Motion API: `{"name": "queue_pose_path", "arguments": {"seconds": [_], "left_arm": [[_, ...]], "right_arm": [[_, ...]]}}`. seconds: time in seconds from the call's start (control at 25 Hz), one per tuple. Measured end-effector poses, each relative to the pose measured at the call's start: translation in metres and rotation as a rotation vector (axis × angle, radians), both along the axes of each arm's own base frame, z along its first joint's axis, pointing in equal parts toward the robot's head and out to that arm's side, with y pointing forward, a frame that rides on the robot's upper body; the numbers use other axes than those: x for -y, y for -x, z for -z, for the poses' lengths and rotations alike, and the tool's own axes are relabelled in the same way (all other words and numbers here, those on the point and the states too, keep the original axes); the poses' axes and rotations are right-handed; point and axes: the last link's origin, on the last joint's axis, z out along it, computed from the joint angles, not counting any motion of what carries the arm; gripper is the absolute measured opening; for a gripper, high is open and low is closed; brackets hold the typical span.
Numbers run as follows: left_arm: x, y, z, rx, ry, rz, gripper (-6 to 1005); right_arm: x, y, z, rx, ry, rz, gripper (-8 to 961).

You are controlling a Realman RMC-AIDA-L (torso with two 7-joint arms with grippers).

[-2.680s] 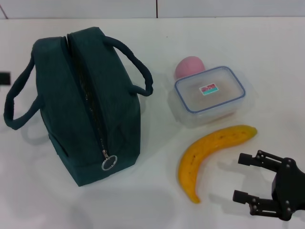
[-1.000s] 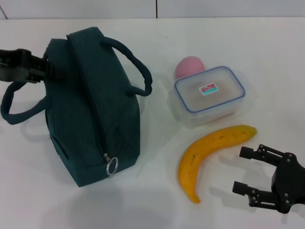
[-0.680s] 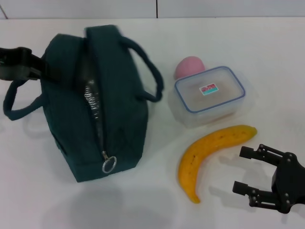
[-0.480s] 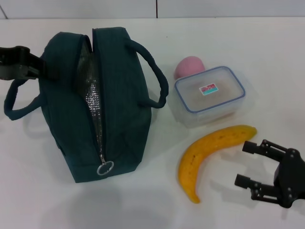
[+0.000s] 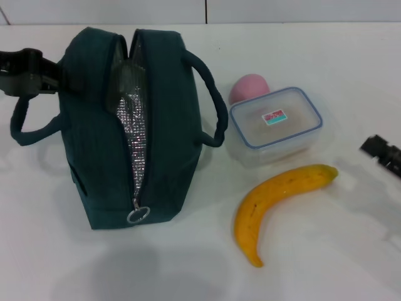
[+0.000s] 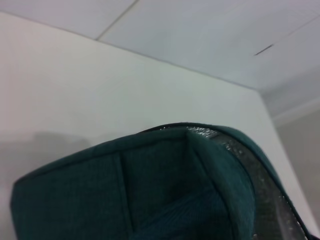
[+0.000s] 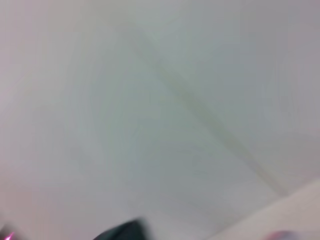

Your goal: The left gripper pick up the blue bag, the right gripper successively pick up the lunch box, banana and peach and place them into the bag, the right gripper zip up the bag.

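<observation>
Gripping the blue bag at its far-left upper edge, we see the left pincer clamped on fabric, arm reaching in level from the bag's left. Right of the bag lie the lunch box, peach and banana; we cannot tell the right pincer's opening.

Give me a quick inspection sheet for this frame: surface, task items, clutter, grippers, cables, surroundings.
Surface: white table.
Bag: upright, zipper open, foil lining showing.
Lunch box: lid on, right of the bag.
Peach: behind the lunch box.
Banana: lying in front of the lunch box.
Clutter: nothing seen.
Left gripper: at the bag's left side.
Right gripper: only a tip at the right edge.
Cables: nothing seen.
Surroundings: pale wall behind the table.
</observation>
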Motion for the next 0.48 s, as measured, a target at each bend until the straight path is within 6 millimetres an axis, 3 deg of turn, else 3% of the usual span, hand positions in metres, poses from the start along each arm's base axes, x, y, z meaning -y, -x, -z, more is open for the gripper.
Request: {"name": "queue_pose_path", "arguments": {"seconds": [0.2,0.48], "left_arm": [[-0.001,-0.003,-0.001,0.031,-0.006,0.013,39],[-0.003,-0.007,0.002,0.046,-0.012,0.028,39]], "right_arm": [[-0.010,-0.017,0.000,-0.143,0.090,0.237,734],[-0.036,-0.011,0.009,-0.282,0.196,0.372,729]]}}
